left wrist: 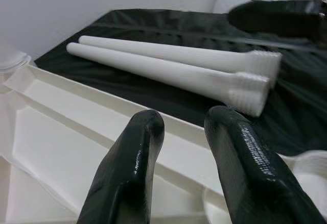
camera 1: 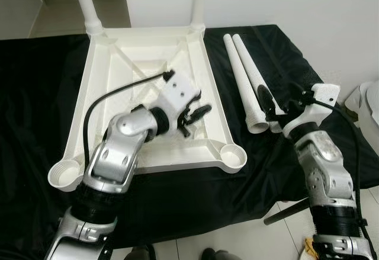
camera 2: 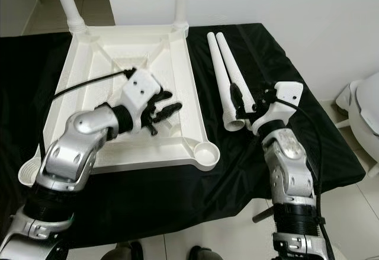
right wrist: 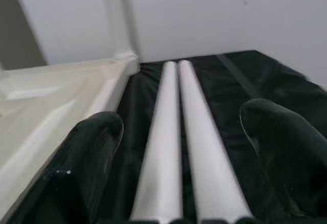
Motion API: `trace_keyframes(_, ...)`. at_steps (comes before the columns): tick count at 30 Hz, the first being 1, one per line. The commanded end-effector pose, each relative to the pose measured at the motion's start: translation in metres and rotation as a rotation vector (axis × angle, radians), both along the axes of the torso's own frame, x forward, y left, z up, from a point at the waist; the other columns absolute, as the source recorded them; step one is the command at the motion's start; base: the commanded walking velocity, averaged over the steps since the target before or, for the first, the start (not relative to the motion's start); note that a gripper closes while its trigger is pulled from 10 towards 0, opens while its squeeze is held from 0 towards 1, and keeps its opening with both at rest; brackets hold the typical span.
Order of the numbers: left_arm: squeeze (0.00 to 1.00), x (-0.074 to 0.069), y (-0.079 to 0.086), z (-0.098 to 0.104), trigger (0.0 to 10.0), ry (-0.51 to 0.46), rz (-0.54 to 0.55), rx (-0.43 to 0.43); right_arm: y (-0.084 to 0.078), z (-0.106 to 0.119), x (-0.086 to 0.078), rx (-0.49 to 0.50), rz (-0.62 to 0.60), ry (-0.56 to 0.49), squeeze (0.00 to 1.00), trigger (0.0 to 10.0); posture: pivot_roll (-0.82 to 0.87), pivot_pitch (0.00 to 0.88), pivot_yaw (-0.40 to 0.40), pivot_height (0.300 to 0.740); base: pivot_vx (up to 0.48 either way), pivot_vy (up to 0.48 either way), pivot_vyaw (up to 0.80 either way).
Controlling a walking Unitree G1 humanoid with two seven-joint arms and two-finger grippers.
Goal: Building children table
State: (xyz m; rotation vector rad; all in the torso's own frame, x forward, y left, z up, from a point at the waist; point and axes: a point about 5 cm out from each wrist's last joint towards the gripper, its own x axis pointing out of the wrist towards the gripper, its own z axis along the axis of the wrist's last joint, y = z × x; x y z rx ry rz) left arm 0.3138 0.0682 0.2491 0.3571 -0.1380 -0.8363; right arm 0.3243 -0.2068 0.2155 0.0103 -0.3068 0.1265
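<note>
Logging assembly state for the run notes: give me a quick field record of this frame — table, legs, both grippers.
tabletop: white tabletop upside down on black cloth
legs fitted: two, at the far corner sockets
legs loose: two loose legs side by side on the cloth, to the right of the tabletop
empty sockets: near-right socket, near-left socket
left gripper: open, over the tabletop's underside
right gripper: open, at the loose legs' threaded ends

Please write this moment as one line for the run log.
left tool: open, over tabletop | right tool: open, at two loose legs | two legs screwed in
</note>
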Motion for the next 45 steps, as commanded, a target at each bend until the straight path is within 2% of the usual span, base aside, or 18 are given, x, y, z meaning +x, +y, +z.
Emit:
trace_keyframes(1, 0.0, 0.017, 0.013, 0.007, 10.0, -0.084, 0.32, -0.12, 0.0, 0.001, 0.004, -0.002, -0.033, -0.01, 1.0, 10.0, -0.04, 0.128, -0.015, 0.74, 0.0, 0.0, 0.0)
trace_keyframes(5, 0.0, 0.022, 0.015, 0.011, 10.0, -0.123, 0.369, -0.137, 0.0, 0.003, 0.008, -0.009, -0.069, -0.017, 1.0, 10.0, -0.04, 0.126, -0.016, 0.74, 0.0, 0.0, 0.0)
trace_keyframes(11, 0.0, 0.031, 0.017, 0.009, 10.0, -0.154, 0.424, -0.085, 0.0, -0.001, 0.015, 0.002, -0.125, 0.03, 1.0, 10.0, -0.04, 0.124, -0.017, 0.74, 0.0, 0.0, 0.0)
trace_keyframes(12, 0.0, 0.033, 0.017, 0.007, 10.0, -0.107, 0.405, -0.118, 0.001, -0.002, 0.017, 0.011, -0.128, 0.036, 0.0, 10.0, -0.05, 0.123, -0.02, 0.74, 0.0, 0.0, 0.0)
trace_keyframes(14, 0.0, 0.033, 0.017, 0.007, 10.0, -0.107, 0.405, -0.118, 0.001, -0.002, 0.017, 0.011, -0.128, 0.036, 0.0, 10.0, -0.05, 0.123, -0.02, 0.74, 0.0, 0.0, 0.0)
trace_keyframes(15, 0.0, 0.035, 0.017, 0.005, 10.0, -0.06, 0.383, -0.148, 0.002, -0.004, 0.019, 0.03, -0.126, 0.053, 0.0, 10.0, -0.05, 0.122, -0.017, 0.74, 0.0, 0.0, 0.0)
trace_keyframes(16, 0.0, 0.035, 0.017, 0.005, 10.0, -0.06, 0.383, -0.148, 0.002, -0.004, 0.019, 0.03, -0.126, 0.053, 0.0, 10.0, -0.05, 0.122, -0.017, 0.74, 0.0, 0.0, 0.0)
trace_keyframes(17, 0.0, 0.036, 0.016, 0.003, 10.0, -0.019, 0.347, -0.18, -0.001, -0.006, 0.023, 0.04, -0.16, 0.096, 0.0, 10.0, -0.05, 0.118, -0.012, 0.74, 0.0, 0.0, 0.0)
trace_keyframes(18, 0.0, 0.033, 0.013, 0.001, 10.0, 0.004, 0.283, -0.202, -0.006, -0.01, 0.029, 0.041, -0.224, 0.152, 0.0, 10.0, -0.05, 0.116, -0.008, 0.74, 0.0, 0.0, 0.0)
trace_keyframes(19, 0.0, 0.031, 0.012, 0.001, 10.0, 0.001, 0.256, -0.203, -0.008, -0.01, 0.03, 0.037, -0.248, 0.164, 0.0, 10.0, -0.05, 0.116, -0.008, 0.74, 0.0, 0.0, 0.0)
trace_keyframes(22, 0.0, 0.023, 0.004, -0.005, 10.0, 0.055, 0.175, -0.201, -0.01, -0.011, 0.034, 0.035, -0.255, 0.193, 0.0, 10.0, -0.05, 0.113, -0.005, 0.74, 0.0, 0.0, 0.0)
trace_keyframes(23, 0.0, 0.017, -0.002, -0.009, 10.0, 0.073, 0.142, -0.172, -0.011, -0.011, 0.036, 0.034, -0.253, 0.208, 0.0, 10.0, -0.05, 0.11, -0.002, 0.74, 0.0, 0.0, 0.0)
trace_keyframes(28, 0.0, 0.011, -0.008, -0.012, 10.0, 0.086, 0.117, -0.164, -0.013, -0.013, 0.038, 0.024, -0.26, 0.236, 0.0, 10.0, -0.04, 0.105, -0.003, 0.74, 0.0, 0.0, 0.0)
trace_keyframes(35, 0.0, 0.008, -0.014, -0.013, 10.0, 0.088, 0.127, -0.147, -0.012, -0.026, 0.04, 0.026, -0.252, 0.355, 0.0, 10.0, -0.04, 0.101, -0.007, 0.74, 0.0, 0.0, 0.0)
trace_keyframes(38, 0.0, 0.005, -0.017, -0.011, 10.0, 0.072, 0.123, -0.143, -0.015, -0.037, 0.04, 0.003, -0.24, 0.451, 0.0, 10.0, -0.04, 0.098, -0.007, 0.74, 0.0, 0.0, 0.0)
trace_keyframes(41, 0.0, 0.003, -0.017, -0.01, 10.0, 0.073, 0.111, -0.147, -0.016, -0.042, 0.039, -0.021, -0.227, 0.484, 0.0, 10.0, -0.04, 0.094, -0.006, 0.74, 0.0, 0.0, 0.0)
trace_keyframes(42, 0.0, 0.005, -0.017, -0.008, 10.0, 0.068, 0.125, -0.151, -0.017, -0.046, 0.038, -0.003, -0.221, 0.516, 0.0, 10.0, -0.04, 0.091, -0.003, 0.74, 0.0, 0.0, 0.0)
trace_keyframes(45, 0.0, 0.006, -0.018, -0.006, 10.0, 0.065, 0.126, -0.153, -0.019, -0.048, 0.037, -0.018, -0.227, 0.526, 0.0, 10.0, -0.05, 0.086, -0.002, 0.74, 0.0, 0.0, 0.0)
